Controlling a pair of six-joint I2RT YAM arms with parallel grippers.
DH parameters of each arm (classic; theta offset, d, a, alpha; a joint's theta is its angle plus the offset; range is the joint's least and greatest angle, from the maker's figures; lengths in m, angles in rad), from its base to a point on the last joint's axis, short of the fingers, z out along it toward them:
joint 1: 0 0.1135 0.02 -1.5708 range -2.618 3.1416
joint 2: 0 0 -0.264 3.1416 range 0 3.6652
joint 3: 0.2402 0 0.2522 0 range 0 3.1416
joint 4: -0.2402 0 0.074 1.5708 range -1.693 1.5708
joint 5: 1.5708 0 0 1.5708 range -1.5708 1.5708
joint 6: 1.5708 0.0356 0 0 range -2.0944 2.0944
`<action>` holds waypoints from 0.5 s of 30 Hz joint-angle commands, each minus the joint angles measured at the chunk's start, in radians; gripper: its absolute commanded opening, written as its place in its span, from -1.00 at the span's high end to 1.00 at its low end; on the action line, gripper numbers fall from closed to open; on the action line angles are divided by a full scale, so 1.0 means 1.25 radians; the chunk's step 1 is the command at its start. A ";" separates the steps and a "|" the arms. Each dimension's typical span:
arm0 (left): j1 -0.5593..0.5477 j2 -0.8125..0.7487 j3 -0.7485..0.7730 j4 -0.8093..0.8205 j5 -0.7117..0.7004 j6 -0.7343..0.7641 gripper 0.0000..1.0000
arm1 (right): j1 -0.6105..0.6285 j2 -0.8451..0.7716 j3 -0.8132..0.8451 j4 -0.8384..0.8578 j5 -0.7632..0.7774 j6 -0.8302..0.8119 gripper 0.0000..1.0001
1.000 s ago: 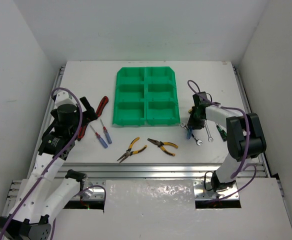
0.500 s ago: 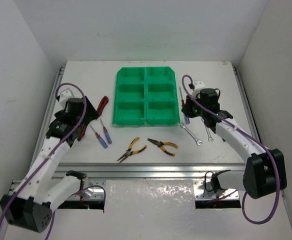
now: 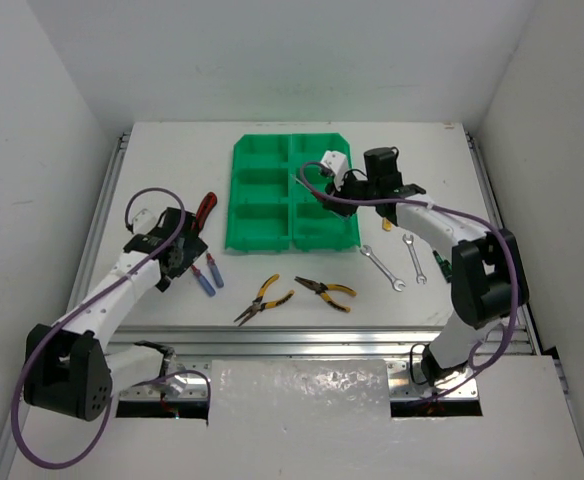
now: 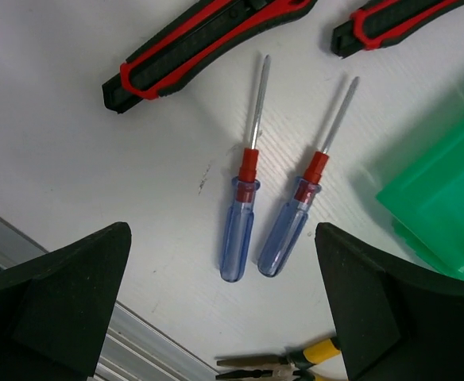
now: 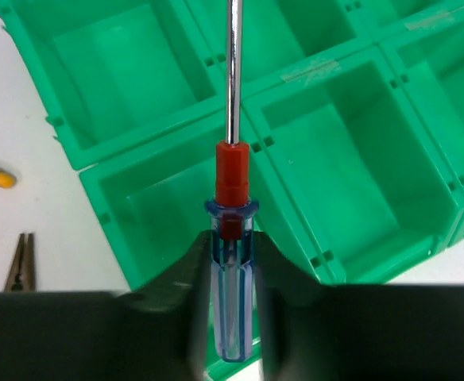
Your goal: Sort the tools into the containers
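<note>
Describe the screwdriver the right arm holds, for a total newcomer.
Find the bright green six-bin plastic tray. Over its right column, the right tool grips a blue-handled, red-collared screwdriver. Unlike its two twins lying on the white table, it is held aloft.

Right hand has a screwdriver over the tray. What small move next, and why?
Probably ease down and open the right hand: it grips the blue-handled screwdriver by the handle, above the open bins of the green tray, so release should drop it in.

No legible text, labels or numbers on anything.
</note>
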 commanded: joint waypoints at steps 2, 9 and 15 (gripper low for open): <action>0.000 0.037 -0.045 0.074 0.006 -0.050 -0.96 | 0.008 0.034 0.070 -0.040 -0.051 -0.078 0.31; 0.000 0.116 -0.081 0.133 -0.005 -0.068 -0.63 | 0.014 -0.054 0.032 -0.008 -0.066 -0.039 -0.55; 0.000 0.213 -0.049 0.173 0.001 -0.053 -0.58 | 0.048 -0.162 -0.044 0.033 -0.062 0.024 -0.69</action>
